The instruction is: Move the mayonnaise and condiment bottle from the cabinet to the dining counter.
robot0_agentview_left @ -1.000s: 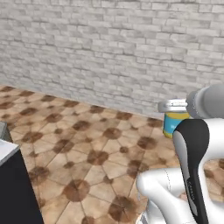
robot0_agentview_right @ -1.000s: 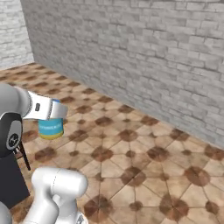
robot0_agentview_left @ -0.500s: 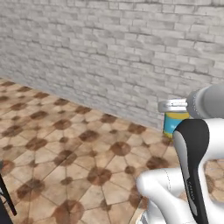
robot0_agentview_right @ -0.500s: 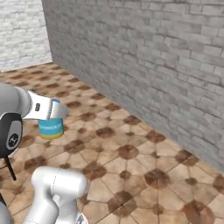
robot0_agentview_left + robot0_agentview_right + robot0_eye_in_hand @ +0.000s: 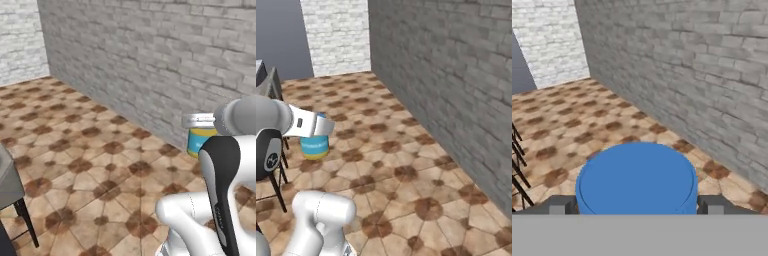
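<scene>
The pincer (image 5: 637, 204) is clamped wide on the mayonnaise (image 5: 637, 180), one finger (image 5: 560, 205) at each side of the jar's blue lid. In the left base view the mayonnaise (image 5: 201, 140) hangs in the air at the right, in front of the grey brick wall (image 5: 150, 60) and above the brown tiled floor (image 5: 75, 165). In the right base view it (image 5: 315, 146) sits at the left under the pincer (image 5: 318, 126), near a grey stool (image 5: 268, 85).

A grey brick wall (image 5: 150, 65) is running alongside a tan-and-brown octagon-patterned tile floor (image 5: 75, 165), while a grey stool on thin dark legs (image 5: 12, 187) is standing at left.
</scene>
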Available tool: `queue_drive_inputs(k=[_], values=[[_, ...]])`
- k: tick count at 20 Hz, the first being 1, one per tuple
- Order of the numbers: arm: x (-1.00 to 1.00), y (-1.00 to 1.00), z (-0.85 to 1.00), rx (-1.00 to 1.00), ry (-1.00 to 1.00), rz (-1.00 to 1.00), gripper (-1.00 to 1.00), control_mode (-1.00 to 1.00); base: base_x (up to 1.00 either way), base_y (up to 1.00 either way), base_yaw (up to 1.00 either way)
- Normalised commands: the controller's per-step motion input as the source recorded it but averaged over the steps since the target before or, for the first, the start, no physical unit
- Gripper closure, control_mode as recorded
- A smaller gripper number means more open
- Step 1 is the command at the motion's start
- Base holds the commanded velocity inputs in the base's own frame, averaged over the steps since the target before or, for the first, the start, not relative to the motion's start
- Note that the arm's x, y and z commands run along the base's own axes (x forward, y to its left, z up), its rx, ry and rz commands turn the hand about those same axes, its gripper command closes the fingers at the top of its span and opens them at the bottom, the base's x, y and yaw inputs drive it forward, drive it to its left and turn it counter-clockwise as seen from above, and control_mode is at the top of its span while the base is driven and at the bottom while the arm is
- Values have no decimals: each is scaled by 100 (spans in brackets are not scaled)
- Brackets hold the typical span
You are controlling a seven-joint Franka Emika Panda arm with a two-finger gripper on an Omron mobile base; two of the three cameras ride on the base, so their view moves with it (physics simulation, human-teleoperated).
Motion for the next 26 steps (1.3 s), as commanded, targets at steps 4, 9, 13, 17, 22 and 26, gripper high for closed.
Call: queue_drive_inputs(k=[4,9,13,17,22,26], values=[[0,0,0,0,0,0,100,100,100,-15,52],[0,0,0,0,0,0,100,100,100,-21,51],[0,0,0,0,0,0,100,100,100,-32,47],[0,0,0,0,0,0,100,100,100,-47,39],[0,0,0,0,0,0,100,100,100,-68,26],[0,0,0,0,0,0,100,100,100,-69,14]])
